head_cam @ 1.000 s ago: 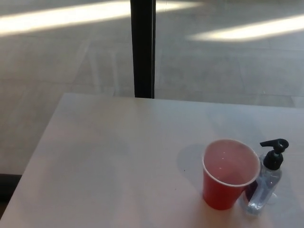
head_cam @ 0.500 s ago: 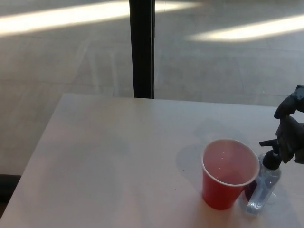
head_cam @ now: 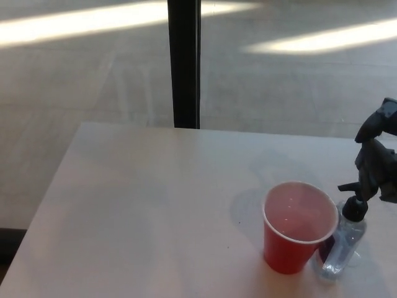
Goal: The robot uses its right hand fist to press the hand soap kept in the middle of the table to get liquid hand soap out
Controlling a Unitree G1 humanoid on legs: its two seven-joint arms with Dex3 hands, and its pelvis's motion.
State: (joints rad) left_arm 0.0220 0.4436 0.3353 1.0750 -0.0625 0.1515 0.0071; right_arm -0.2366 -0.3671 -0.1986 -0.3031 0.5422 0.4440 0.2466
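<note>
In the head view, the hand soap bottle [head_cam: 345,242] stood near the right front part of the pale surface [head_cam: 155,205], a small clear bottle with a black pump head whose nozzle pointed to the picture's left. A red paper cup [head_cam: 296,228] stood upright just beside it on the picture's left, touching or nearly touching the bottle, its pale inside open to the camera. The right hand [head_cam: 376,162] came in at the right edge, directly above the pump and at or just over its top; it held nothing, and whether its fingers were curled or apart could not be told. Beyond the surface lay a grey floor [head_cam: 279,87] with bright bands of light and a dark upright post [head_cam: 184,62].
</note>
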